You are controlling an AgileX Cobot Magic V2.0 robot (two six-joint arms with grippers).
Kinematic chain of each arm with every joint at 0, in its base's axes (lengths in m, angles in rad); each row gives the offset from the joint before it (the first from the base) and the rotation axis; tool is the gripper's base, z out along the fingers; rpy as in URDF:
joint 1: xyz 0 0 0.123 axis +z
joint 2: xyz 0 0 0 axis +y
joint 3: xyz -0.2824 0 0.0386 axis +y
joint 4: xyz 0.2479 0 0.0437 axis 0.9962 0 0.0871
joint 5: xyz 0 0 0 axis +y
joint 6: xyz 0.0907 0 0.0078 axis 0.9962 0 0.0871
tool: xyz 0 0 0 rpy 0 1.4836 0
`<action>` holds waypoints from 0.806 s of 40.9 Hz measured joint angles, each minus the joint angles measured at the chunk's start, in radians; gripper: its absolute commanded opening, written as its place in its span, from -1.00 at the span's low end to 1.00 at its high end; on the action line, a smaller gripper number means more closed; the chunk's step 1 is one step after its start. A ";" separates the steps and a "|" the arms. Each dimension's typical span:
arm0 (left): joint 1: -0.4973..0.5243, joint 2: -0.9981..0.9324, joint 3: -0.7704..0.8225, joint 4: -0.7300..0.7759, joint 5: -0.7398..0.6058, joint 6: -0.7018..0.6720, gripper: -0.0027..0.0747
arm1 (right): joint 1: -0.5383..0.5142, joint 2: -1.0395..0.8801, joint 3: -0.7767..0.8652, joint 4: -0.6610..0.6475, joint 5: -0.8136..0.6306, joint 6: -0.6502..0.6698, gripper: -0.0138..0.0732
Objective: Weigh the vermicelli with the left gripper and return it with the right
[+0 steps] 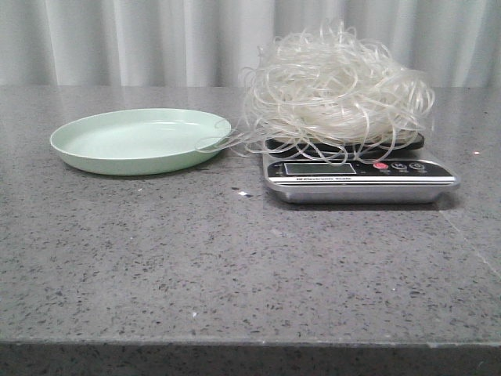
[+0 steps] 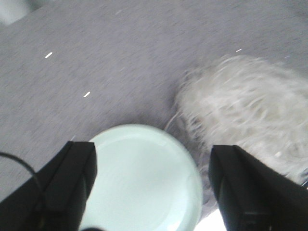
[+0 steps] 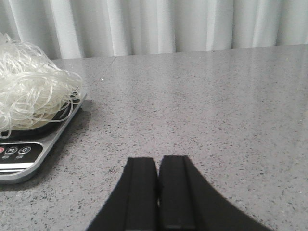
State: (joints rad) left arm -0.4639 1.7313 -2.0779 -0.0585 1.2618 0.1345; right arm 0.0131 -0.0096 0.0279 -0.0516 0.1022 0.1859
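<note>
Right gripper pinched closed, empty, low over the table. Vermicelli sits heaped on the scale, off to its left. Left gripper spread wide above the plate.

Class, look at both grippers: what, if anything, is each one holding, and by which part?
Nothing is held. The left gripper is open above the plate; the right gripper is shut on nothing. The vermicelli sits on the scale.

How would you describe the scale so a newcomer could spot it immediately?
On the grey speckled stone table, look right of the pale green round plate. The flat silver kitchen scale sits there, half buried under a fluffy tangle of translucent whitish vermicelli; its dark display panel has a red button.
</note>
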 measured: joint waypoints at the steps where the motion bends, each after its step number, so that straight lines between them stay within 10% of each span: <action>1: 0.016 -0.019 0.032 0.003 -0.007 0.000 0.31 | 0.000 0.000 0.000 0.000 0.000 0.000 -0.34; 33: 0.212 -0.975 1.141 0.074 -0.509 0.000 -0.42 | 0.000 0.000 0.000 0.000 -0.007 0.000 -0.34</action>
State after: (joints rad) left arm -0.2520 0.7558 -0.9372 0.0160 0.7529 0.1345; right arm 0.0131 -0.0096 0.0279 -0.0516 0.0951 0.1859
